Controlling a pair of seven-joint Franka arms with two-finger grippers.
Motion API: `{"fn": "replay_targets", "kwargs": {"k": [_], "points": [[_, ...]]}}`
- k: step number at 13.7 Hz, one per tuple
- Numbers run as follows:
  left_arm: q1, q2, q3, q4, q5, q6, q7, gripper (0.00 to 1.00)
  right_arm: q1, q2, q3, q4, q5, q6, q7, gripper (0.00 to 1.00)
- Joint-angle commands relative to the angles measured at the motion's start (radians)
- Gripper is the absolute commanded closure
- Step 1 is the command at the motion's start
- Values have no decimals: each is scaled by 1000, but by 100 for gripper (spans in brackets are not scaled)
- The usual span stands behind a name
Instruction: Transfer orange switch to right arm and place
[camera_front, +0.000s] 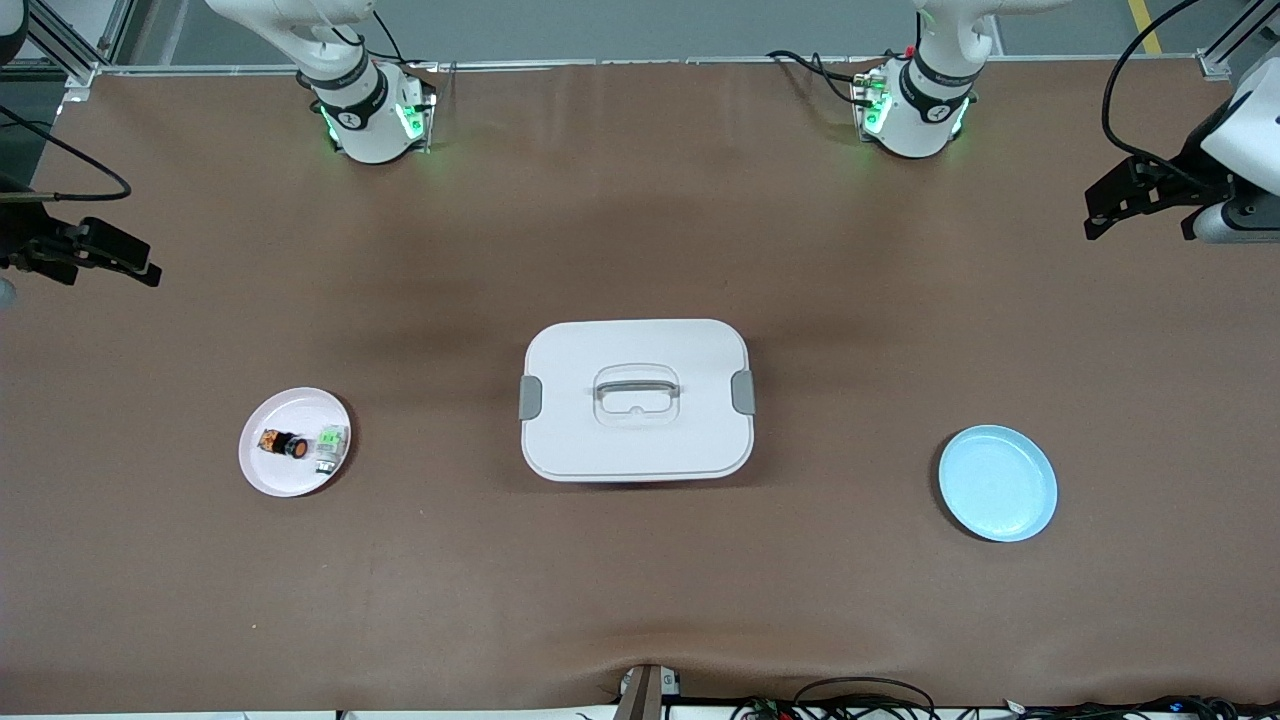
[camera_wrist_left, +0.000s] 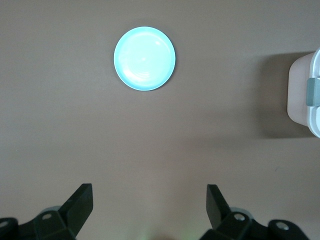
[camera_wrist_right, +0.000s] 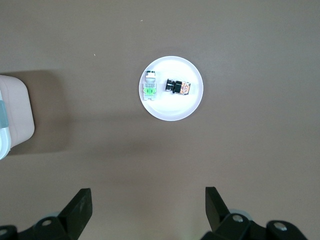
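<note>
The orange switch (camera_front: 283, 443) lies on its side on a pale pink plate (camera_front: 290, 485) toward the right arm's end of the table, next to a small green-and-clear switch (camera_front: 331, 447). The right wrist view shows the switch (camera_wrist_right: 177, 86) on the plate (camera_wrist_right: 172, 111), well away from my right gripper (camera_wrist_right: 149, 207), which is open and empty. In the front view the right gripper (camera_front: 140, 262) hangs over the table's edge at that end. My left gripper (camera_front: 1100, 212) hangs over the other end, open and empty (camera_wrist_left: 150, 205).
A white lidded box (camera_front: 636, 400) with a grey handle and side latches stands mid-table. An empty light blue plate (camera_front: 997, 483) lies toward the left arm's end and also shows in the left wrist view (camera_wrist_left: 144, 58). Brown table surface lies between them.
</note>
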Motion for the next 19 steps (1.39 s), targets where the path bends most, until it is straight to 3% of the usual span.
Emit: {"fn": "replay_targets", "kwargs": {"k": [1,9,19], "points": [[6,3,3,13,-20,0,18,0,-2,-20,3,-13,-4,-9,6,0],[5,36,3,77,-18,-6,14,0,0,-13,3,14,-8,-13,17,0],[-9,36,-6,77,-20,-26,17,0,-2,-13,3,13,-8,-15,8,0]]}}
